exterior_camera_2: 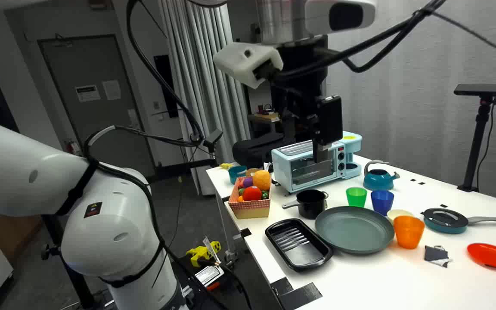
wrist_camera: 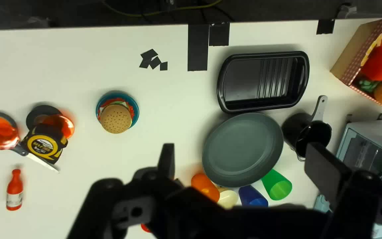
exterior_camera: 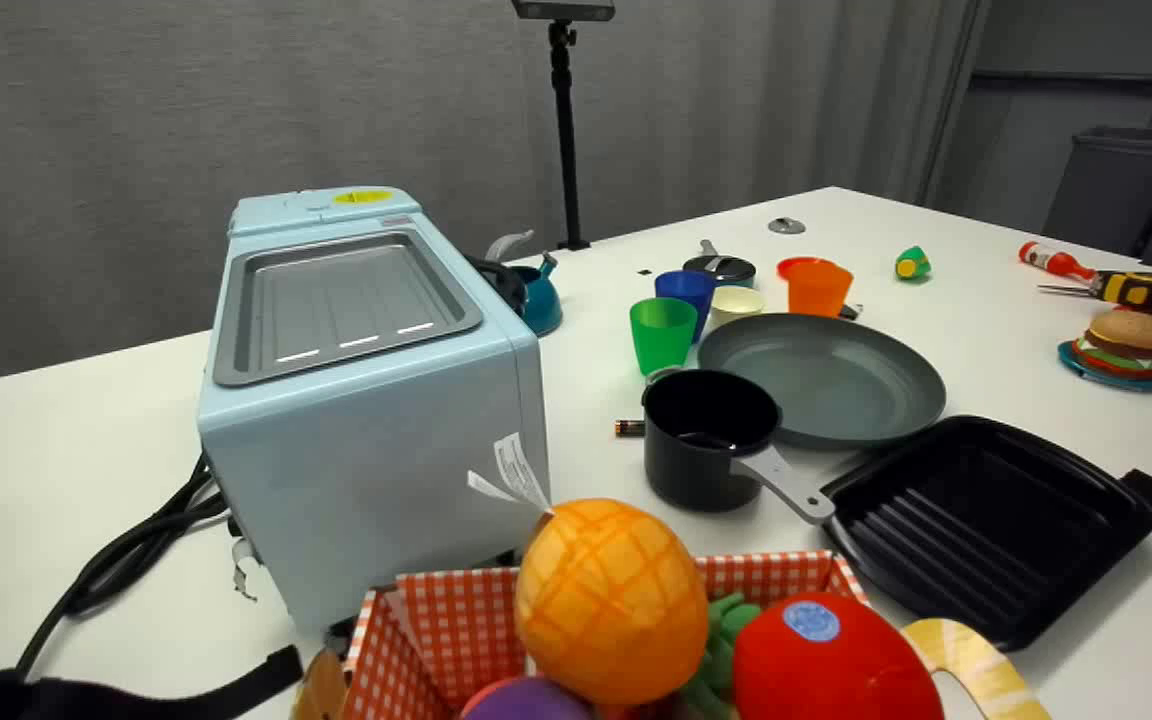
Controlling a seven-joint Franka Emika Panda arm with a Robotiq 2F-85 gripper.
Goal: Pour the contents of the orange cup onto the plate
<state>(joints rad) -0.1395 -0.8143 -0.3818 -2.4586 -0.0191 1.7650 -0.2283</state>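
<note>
The orange cup (exterior_camera: pixel 820 288) (exterior_camera_2: pixel 408 232) (wrist_camera: pixel 205 186) stands upright on the white table, close beside the rim of the plate (exterior_camera: pixel 821 375) (exterior_camera_2: pixel 354 229) (wrist_camera: pixel 243 149). What the cup holds cannot be made out. The plate is a wide dark grey dish, and nothing shows in it. High over the table hangs my gripper (wrist_camera: pixel 245 162), pointing down, its fingers (wrist_camera: pixel 325 172) spread wide with nothing held. Between them, far below, the wrist view shows the plate. The gripper's body covers part of the cup's surroundings there. In an exterior view a dark finger (exterior_camera_2: pixel 320 151) hangs before the toaster oven.
Around the plate stand a green cup (exterior_camera_2: pixel 356 196), a blue cup (exterior_camera_2: pixel 382 201), a cream cup (wrist_camera: pixel 228 198), a black pot (exterior_camera: pixel 706 450) and a ridged black pan (exterior_camera_2: pixel 298 244). The toaster oven (exterior_camera: pixel 376 440), a fruit basket (exterior_camera_2: pixel 250 206) and a lidded pan (exterior_camera_2: pixel 445 219) are nearby.
</note>
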